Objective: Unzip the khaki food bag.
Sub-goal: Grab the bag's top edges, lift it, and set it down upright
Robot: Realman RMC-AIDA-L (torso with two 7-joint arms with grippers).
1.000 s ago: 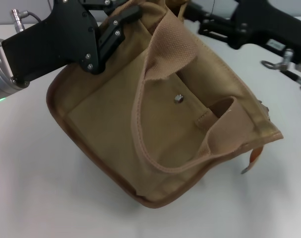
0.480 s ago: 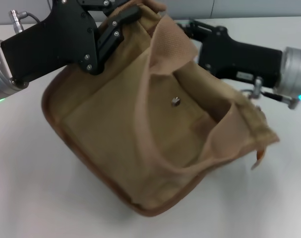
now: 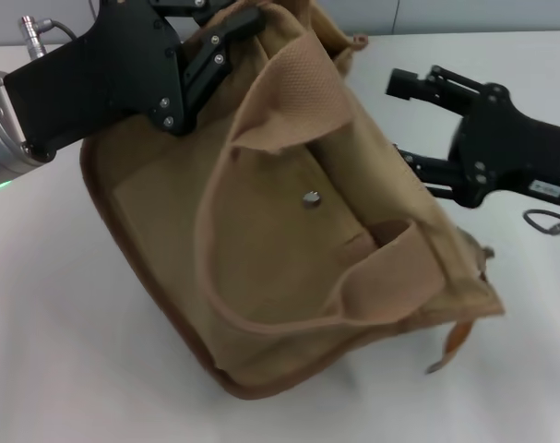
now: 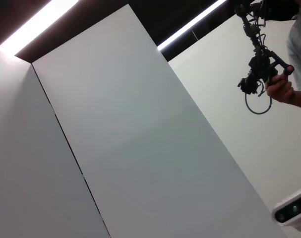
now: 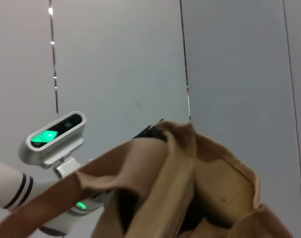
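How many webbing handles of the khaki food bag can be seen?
1 for certain: a wide loop handle lying across the khaki food bag's front pocket side. A second may be hidden behind.

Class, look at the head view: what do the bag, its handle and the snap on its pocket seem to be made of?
Bag: matte tan woven cloth, probably canvas; it creases and sags.
Handle: tan webbing with a coarse dotted weave.
Snap: small, shiny and silvery, likely metal.
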